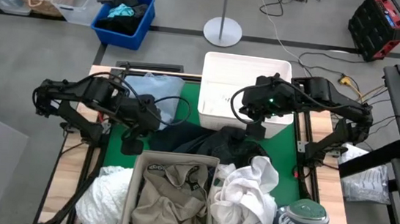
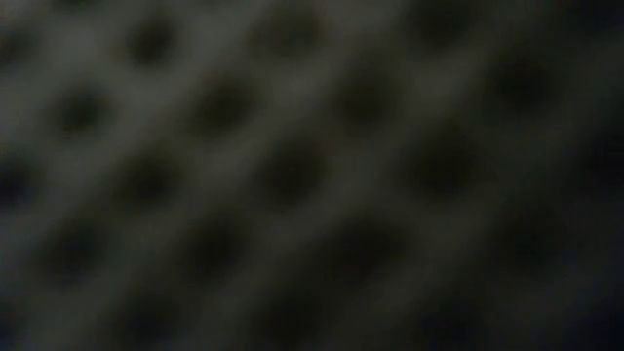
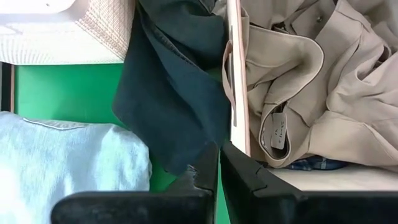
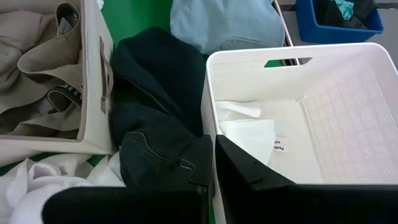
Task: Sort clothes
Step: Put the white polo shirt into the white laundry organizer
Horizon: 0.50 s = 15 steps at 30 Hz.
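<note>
Dark denim jeans (image 1: 201,138) lie crumpled on the green mat between the white bin (image 1: 245,87) and the beige fabric bin (image 1: 173,198), which holds khaki pieces (image 3: 311,74). A light blue pair of jeans lies at the far left. White clothes lie at the near right (image 1: 247,197) and near left (image 1: 107,195). My left gripper (image 3: 217,168) is shut by the beige bin's far left corner, beside the jeans' edge. My right gripper (image 4: 213,158) is shut above the white bin's near wall and the jeans. My left gripper has a corner of the jeans (image 3: 186,168) lying against the outer side of one finger. Nothing shows between the fingers. I cannot tell whether the finger touches the cloth.
A blue bin (image 1: 124,16) with dark and teal fabrics stands on the floor beyond the table. The white bin holds a white piece (image 4: 249,127). A green-topped device (image 1: 308,214) sits at the near right. The low view is blocked by something dark and dotted.
</note>
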{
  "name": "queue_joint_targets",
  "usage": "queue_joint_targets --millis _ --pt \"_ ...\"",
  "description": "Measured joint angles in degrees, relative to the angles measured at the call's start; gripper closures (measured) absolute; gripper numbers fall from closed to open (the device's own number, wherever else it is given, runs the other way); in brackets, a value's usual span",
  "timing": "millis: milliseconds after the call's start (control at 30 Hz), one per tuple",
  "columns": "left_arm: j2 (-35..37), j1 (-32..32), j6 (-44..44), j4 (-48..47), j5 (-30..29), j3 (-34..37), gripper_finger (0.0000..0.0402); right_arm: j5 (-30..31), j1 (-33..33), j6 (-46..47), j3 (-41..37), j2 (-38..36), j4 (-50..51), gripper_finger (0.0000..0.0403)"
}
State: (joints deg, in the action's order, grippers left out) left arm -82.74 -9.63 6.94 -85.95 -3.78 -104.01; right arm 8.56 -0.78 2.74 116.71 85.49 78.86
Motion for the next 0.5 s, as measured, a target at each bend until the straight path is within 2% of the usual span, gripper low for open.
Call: queue_joint_targets --millis 500 --pt "0.00 -0.02 -0.02 3.43 -1.48 0.00 0.0402 0.02 0.00 -0.44 -0.01 0.00 -0.33 0.0390"
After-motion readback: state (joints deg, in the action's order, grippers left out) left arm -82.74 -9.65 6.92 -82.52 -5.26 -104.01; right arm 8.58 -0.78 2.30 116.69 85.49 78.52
